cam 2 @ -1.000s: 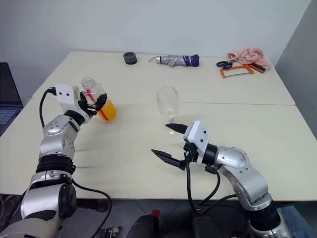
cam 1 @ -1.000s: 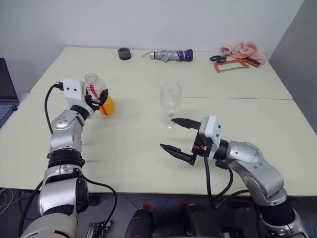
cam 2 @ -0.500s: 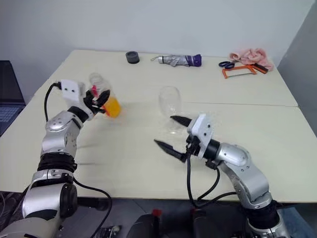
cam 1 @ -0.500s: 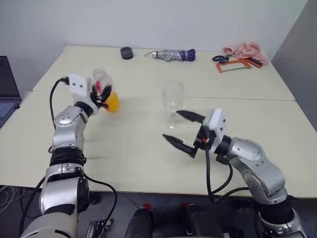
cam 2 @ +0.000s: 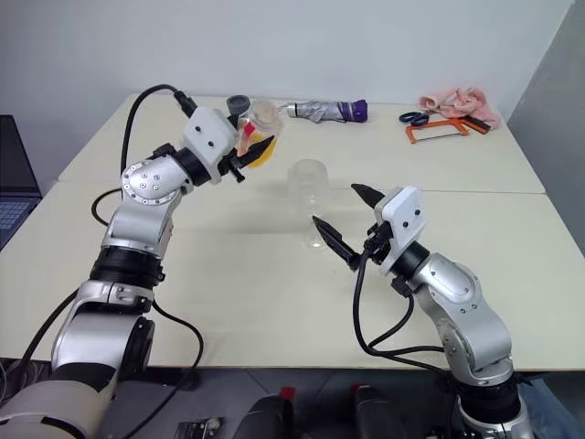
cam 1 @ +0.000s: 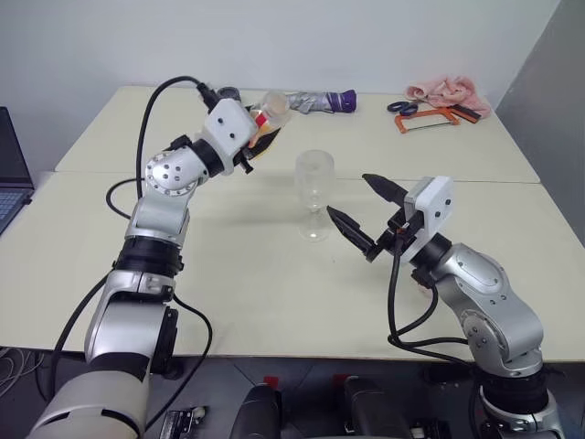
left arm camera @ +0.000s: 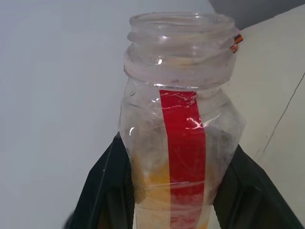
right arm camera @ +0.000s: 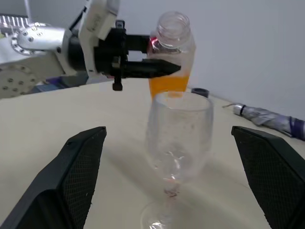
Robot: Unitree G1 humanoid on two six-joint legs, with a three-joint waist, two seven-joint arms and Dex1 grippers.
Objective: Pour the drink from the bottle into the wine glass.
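Left end effector [cam 2: 257, 147] grips the uncapped clear plastic bottle [cam 2: 262, 123] of orange drink [right arm camera: 167, 85]; beyond the open right end effector [cam 1: 364, 213], the clear stemmed wine glass [cam 1: 314, 178] is empty, pouring not begun.

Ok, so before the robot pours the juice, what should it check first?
1. Bottle held tight by the left end effector: ok.
2. Cap off, neck open: ok.
3. Drink still in the bottle: ok.
4. Wine glass upright on the table and empty: ok.
5. Bottle mouth over the glass: not ok, the bottle is still off to the robot's left of it.
6. Right end effector steadying the glass: not ok, open beside it, not touching.
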